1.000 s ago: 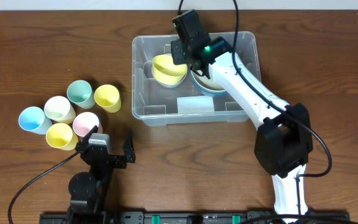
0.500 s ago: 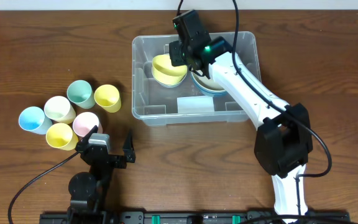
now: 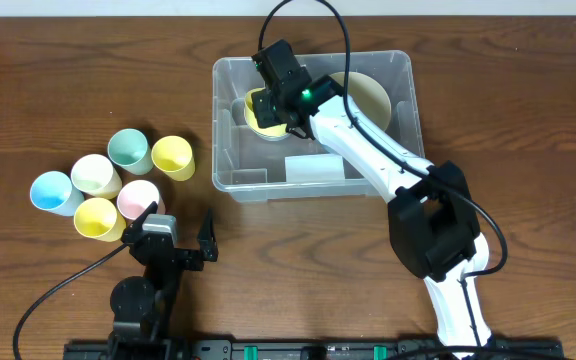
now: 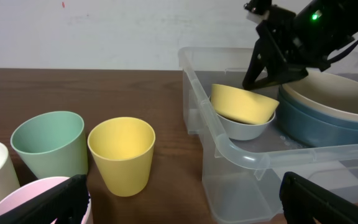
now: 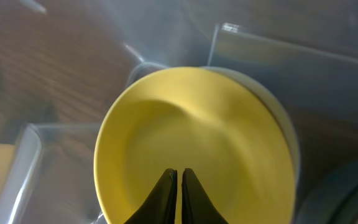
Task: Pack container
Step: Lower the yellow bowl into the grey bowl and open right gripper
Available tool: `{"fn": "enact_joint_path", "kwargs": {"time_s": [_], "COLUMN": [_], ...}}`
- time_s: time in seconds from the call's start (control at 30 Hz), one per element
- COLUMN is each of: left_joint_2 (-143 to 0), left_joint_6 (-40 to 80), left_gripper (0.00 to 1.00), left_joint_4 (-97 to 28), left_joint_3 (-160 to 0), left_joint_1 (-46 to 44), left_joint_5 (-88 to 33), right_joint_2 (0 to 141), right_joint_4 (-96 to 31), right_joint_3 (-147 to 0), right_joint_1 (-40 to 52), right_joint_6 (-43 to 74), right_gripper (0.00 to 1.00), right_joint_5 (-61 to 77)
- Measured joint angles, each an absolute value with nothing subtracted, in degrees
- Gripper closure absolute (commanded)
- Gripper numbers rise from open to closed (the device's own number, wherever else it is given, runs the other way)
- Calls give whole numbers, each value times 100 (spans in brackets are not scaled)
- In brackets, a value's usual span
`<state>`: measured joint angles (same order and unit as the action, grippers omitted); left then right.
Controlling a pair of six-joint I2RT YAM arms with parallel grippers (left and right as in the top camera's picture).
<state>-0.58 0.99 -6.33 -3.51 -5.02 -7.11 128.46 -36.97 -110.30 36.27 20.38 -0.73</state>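
Right wrist view: the closed right gripper [image 5: 178, 172] hovers over the round yellow plastic bowl [image 5: 191, 134], probably nested in the large clear plastic container [image 3: 228, 150] to save space; left gripper [image 3: 180, 224] open.

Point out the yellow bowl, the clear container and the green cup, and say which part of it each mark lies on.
yellow bowl [image 4: 244, 106]: left wrist view, outer side wall.
clear container [image 4: 240, 154]: left wrist view, rim at the near corner.
green cup [image 4: 45, 152]: left wrist view, outer wall.

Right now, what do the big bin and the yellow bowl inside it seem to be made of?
Container: likely clear glossy plastic; its walls are see-through, with moulded rounded corners. Yellow bowl: opaque, smooth, near-matte, probably plastic or melamine; even colour, thin rim.
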Motion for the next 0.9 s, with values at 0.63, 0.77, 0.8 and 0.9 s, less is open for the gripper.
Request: {"fn": "enact_joint_path", "kwargs": {"time_s": [0.63,0.77,0.8,0.9], "left_joint_2": [-58,-58,-58,-58], "left_joint_6": [102,102,102,99], "left_gripper": [2,2,2,2], "left_joint_4": [-631,-633,-633,-631], "left_joint_3": [-351,-351,-351,-351], "left_joint_1": [-502,-502,-502,-502], "left_joint_5": [-711,-711,-711,-714], "right_joint_2": [12875,12895,12897,12897], "right_joint_4": [-3824,-3835,-3848,-4045], "right_joint_3": [-11032,-11030,-11032,-11072], "right_joint_1": [4051,4187,4189,4152], "right_joint_6": [2045,2043,2043,2038], "right_gripper": [94,94,94,94], "right_joint_5": [217,207,213,191]}}
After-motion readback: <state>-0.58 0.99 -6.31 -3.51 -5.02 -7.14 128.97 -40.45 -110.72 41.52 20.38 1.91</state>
